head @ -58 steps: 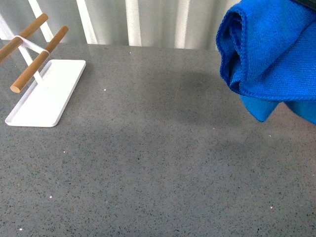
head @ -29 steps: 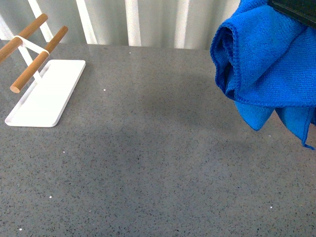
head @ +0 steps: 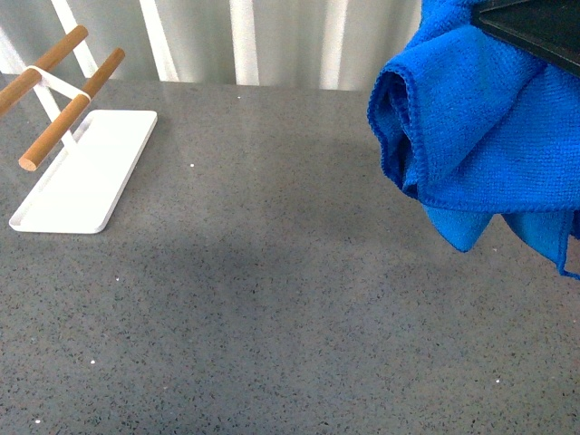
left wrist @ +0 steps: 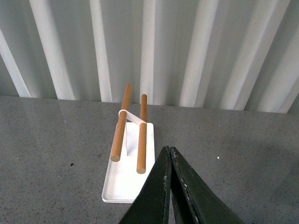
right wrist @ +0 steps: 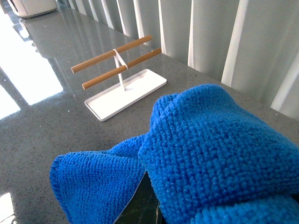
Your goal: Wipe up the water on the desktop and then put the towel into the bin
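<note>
The bright blue microfibre towel [head: 480, 136], clenched in the right tool [head: 536, 25], has drifted leftward above the speckled dark grey stone tabletop [head: 272, 299], so wiping probably comes next. The left tool [left wrist: 168, 161] is closed and empty.

desktop [head: 290, 317] open across the middle, white tray [head: 91, 177] far left, towel [head: 489, 118] hanging right

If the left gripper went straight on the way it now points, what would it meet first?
That can't be told from these views; depth is unclear along the line the left gripper aims, so what would come first stays open.
</note>
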